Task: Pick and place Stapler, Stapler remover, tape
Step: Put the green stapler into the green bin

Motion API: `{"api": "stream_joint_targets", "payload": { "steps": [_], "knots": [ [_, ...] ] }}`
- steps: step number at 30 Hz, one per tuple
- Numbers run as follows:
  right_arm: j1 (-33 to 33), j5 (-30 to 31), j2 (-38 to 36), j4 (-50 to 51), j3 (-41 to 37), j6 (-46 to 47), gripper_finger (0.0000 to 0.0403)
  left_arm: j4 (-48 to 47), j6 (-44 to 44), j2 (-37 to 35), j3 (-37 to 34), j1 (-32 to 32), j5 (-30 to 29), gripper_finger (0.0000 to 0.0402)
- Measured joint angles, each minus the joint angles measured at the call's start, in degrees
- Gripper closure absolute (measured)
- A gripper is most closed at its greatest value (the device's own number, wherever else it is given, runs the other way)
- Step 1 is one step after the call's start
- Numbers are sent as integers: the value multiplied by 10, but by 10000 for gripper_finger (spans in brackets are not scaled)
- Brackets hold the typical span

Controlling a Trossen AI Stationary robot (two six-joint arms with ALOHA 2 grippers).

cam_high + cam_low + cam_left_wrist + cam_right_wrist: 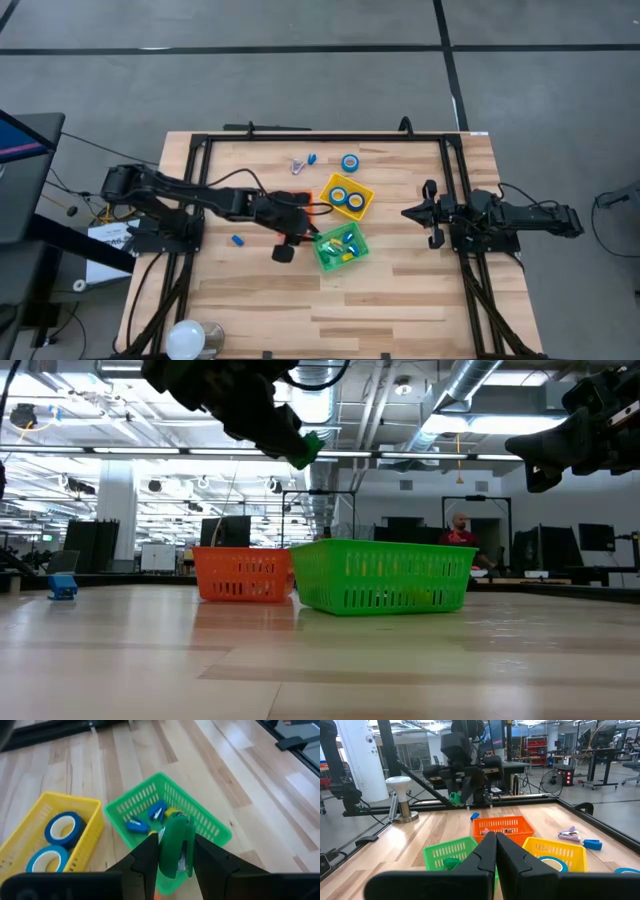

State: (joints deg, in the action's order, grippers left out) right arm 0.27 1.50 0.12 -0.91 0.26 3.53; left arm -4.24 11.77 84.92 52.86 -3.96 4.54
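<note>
left arm carries a green stapler over the green bin while the right arm waits.

from the left: a small blue piece (238,240) lies loose on the table (420,300), and the left gripper (174,851), clamped on the green stapler (175,845), hangs above the green bin (339,247), arm stretched high across the table with the wrist tipped down. the orange bin (243,573) sits just behind it, and the yellow bin (346,196) beside it holds two rolls of tape (62,827); a third roll (350,162) lies apart. released off-centre, the stapler could strike the bin's rim and tip out, since only its upper end is pinched. the right gripper (494,851), fingers together on nothing, is held level near the table's right edge.
</note>
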Motion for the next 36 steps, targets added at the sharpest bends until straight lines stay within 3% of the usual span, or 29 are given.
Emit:
{"api": "stream_joint_targets", "payload": {
  "steps": [18,36],
  "knots": [
    [0,0,0,0,0,0,402,63,61,88,42,-24,-18,300],
    [0,0,0,0,0,0,402,130,51,174,42,-23,-17,300]
  ]
}}
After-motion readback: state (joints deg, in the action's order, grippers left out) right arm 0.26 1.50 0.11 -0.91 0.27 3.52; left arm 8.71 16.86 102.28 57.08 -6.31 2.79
